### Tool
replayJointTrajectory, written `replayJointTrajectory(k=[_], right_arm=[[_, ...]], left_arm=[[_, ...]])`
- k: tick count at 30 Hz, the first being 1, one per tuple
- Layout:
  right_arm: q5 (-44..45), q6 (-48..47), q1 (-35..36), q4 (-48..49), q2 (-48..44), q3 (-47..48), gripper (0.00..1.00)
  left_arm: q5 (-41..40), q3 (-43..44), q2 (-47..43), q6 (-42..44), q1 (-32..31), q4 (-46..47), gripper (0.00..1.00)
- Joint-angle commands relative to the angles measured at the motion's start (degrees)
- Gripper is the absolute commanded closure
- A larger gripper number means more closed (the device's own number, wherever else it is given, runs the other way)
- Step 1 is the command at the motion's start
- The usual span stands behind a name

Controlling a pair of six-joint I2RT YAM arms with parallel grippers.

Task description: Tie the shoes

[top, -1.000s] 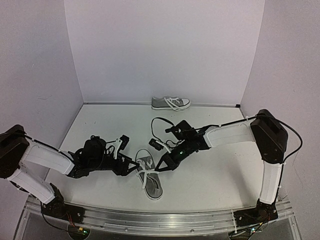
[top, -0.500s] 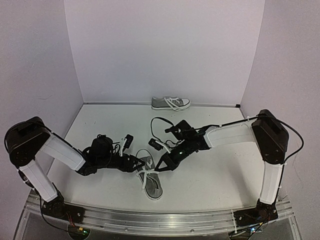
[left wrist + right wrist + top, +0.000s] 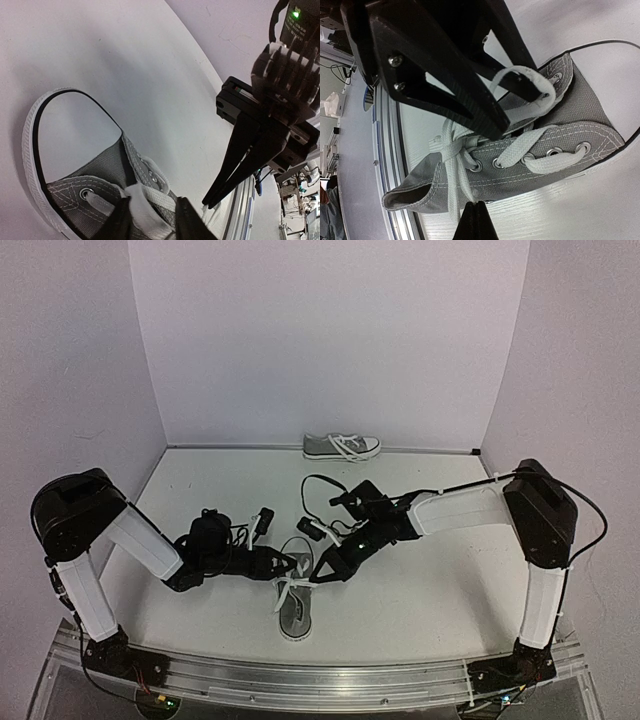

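Note:
One grey shoe [image 3: 293, 592] with white laces lies in front of the arms, heel toward the near edge. It fills the left wrist view [image 3: 85, 185] and the right wrist view [image 3: 560, 135]. My left gripper [image 3: 284, 565] is at its left side, open at a white lace loop [image 3: 145, 212] over the tongue. My right gripper [image 3: 318, 574] is at its right side, shut on a thin lace strand [image 3: 465, 187] that runs from the half-made knot [image 3: 451, 150] near the top eyelets. The second shoe [image 3: 342, 447] stands against the back wall with its laces loose.
The metal rail [image 3: 300, 680] runs along the table's near edge, close below the shoe's heel. White walls close in the left, back and right sides. A black cable [image 3: 318, 485] loops above the right wrist.
My left arm has reached right, bringing its gripper onto the shoe's laces. The shoe's heel has swung slightly left. The right gripper has hardly moved.

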Motion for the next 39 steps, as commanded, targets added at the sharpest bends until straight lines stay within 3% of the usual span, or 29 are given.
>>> replayJointTrajectory(k=[1, 9, 39], right_arm=[[1.5, 0.2, 0.4, 0.1, -2.7, -0.7, 1.0], [1.8, 0.3, 0.4, 0.3, -3.6, -3.1, 1.0], [2.7, 0.4, 0.4, 1.0, -4.2, -7.9, 1.0]], left_arm=[[0.4, 1.0, -2.1, 0.5, 0.1, 3.1, 0.81], [-4.3, -0.7, -6.5, 2.4, 0.2, -0.3, 1.0], [-10.9, -3.4, -11.7, 5.9, 1.1, -5.2, 1.0]])
